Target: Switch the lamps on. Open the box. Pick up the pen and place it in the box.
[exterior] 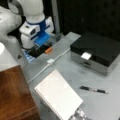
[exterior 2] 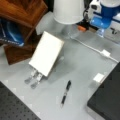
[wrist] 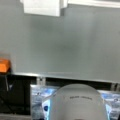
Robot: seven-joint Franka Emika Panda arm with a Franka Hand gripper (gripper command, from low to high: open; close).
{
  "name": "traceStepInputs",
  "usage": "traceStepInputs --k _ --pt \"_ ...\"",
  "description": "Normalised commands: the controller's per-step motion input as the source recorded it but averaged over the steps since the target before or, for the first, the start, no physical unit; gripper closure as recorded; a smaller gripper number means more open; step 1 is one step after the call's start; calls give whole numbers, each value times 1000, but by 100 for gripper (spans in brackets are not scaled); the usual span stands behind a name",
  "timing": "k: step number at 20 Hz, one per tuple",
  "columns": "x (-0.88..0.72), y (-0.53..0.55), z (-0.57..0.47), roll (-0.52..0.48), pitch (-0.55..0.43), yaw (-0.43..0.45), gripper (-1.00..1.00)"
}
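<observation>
One gripper point(exterior: 43, 42) near switch point(exterior: 48, 50) (box point(exterior: 100, 47) closed).

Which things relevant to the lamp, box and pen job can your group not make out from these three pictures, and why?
- Gripper: too blurred in a front view to tell open or shut.
- Box: cut off by a front view's right and bottom edges; its lid hides the inside in both front views.
- Pen: absent from the wrist view.
- Lamp: lit or unlit, not discernible.
- Orange switch: cut by the wrist view's left edge.

Bare table point(exterior: 75, 75) is left around the pen point(exterior: 94, 89). It is flanked by the closed box point(exterior: 96, 51) and the tilted lampshade point(exterior: 58, 96); a white cable point(exterior: 50, 62) is laid across beyond.

The gripper point(exterior: 41, 46) is seen raised by the orange switch point(exterior: 48, 50).
</observation>
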Motion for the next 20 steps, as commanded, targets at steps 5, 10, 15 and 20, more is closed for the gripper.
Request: traceStepInputs --k 5,10,15,20 --pt "-181 183 -211 -4 -176 -105 100" --pt "-194 218 -232 10 -145 -93 100" --pt "-214 220 -290 5 -152 -65 100" --pt "-229 207 -382 17 -191 -48 100"
